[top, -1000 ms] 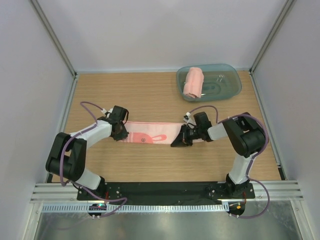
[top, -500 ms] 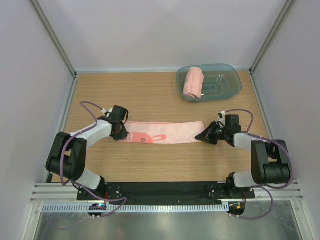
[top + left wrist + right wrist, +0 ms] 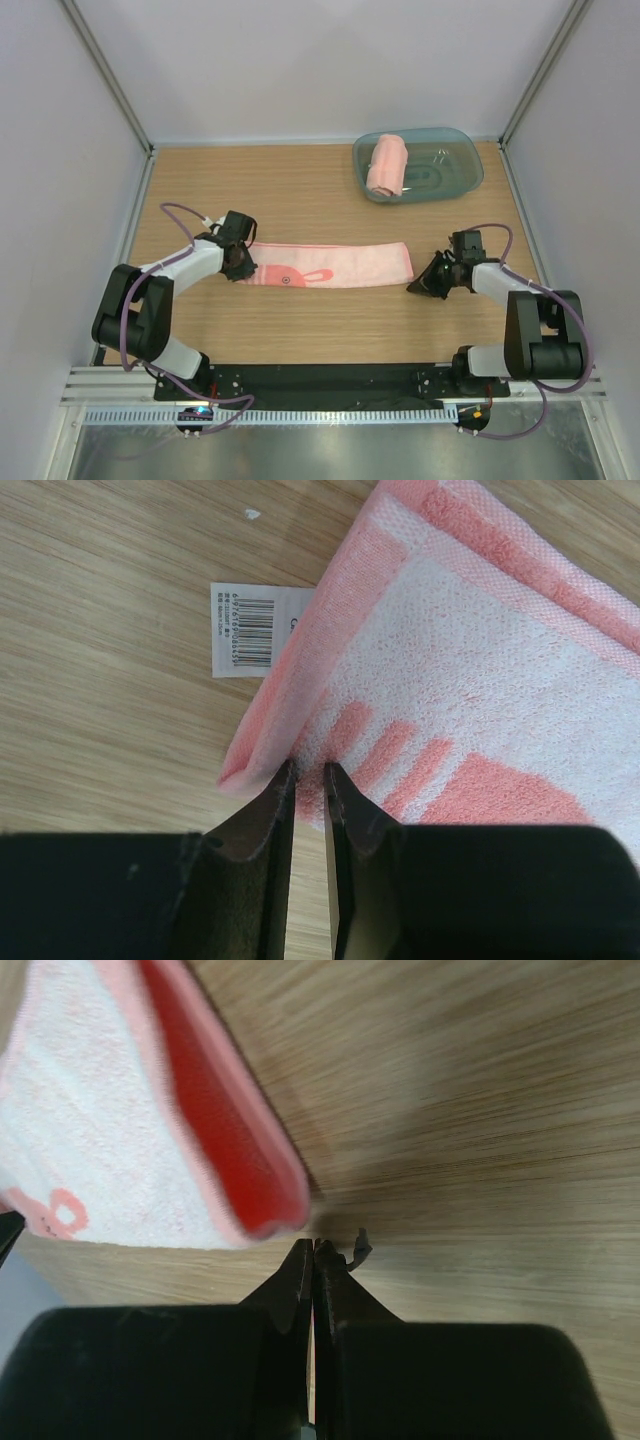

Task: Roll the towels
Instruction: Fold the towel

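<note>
One salmon-pink towel (image 3: pixel 330 265) lies flat as a long folded strip across the middle of the table. My left gripper (image 3: pixel 243 265) is at its left end. In the left wrist view the jaws (image 3: pixel 309 772) are nearly closed and pinch the towel's (image 3: pixel 470 680) edge. My right gripper (image 3: pixel 416 287) sits on the table just past the towel's right end. In the right wrist view it (image 3: pixel 314 1245) is shut and empty, with the towel's end (image 3: pixel 120 1130) just beyond its tips. A second towel (image 3: pixel 387 165) lies rolled in the tub.
The translucent blue-green tub (image 3: pixel 450 170) stands at the back right. A white barcode label (image 3: pixel 250 630) sticks out from the towel's left end. Grey walls enclose the table on three sides, with metal posts in the corners.
My right gripper moved right from the towel's middle, slid along the towel to its right end, then came off it and a little nearer. The left gripper stayed put.
</note>
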You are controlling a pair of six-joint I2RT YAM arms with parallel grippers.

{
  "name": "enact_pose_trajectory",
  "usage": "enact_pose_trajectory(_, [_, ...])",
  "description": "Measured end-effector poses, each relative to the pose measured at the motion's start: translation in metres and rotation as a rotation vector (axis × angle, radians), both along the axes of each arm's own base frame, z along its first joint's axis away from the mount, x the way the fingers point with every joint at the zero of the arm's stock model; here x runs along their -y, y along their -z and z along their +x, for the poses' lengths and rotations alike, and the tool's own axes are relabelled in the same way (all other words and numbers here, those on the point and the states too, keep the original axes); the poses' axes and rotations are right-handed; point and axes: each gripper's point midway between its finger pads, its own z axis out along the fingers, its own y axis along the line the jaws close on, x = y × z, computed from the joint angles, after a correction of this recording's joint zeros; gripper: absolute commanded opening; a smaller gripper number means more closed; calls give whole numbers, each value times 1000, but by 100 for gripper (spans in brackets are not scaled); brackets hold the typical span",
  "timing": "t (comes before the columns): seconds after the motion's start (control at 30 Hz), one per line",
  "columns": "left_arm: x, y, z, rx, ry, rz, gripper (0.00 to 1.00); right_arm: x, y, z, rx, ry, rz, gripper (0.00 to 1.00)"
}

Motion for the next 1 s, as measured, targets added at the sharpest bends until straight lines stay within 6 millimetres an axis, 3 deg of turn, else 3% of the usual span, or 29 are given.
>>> enact_pose_trajectory(0.17, [0,0,0,-1,2,-2,17,0,6,-2,-38,6,6,1])
enact_pose_trajectory(0.3, [0,0,0,-2,1,-3,16,2,-1,-4,-20,12,-9,1])
enact_pose_trajectory(0.5, [-1,0,0,-2,1,-2,14,5,-69,4,258,49,-11,1])
enact_pose_trajectory(0.57, [-1,0,0,-2,0,-2,15,4,-80,7,299,56,1,1])
enact_pose_trajectory(0.67, [-1,0,0,-2,0,-2,14,3,-69,13,247,63,10,1])
enact_pose_trajectory(0.87, [-1,0,0,-2,0,-3,14,1,-21,17,77,68,21,1])
enact_pose_trajectory(1.0, [-1,0,0,-1,0,-3,13,0,-5,20,40,64,26,1])
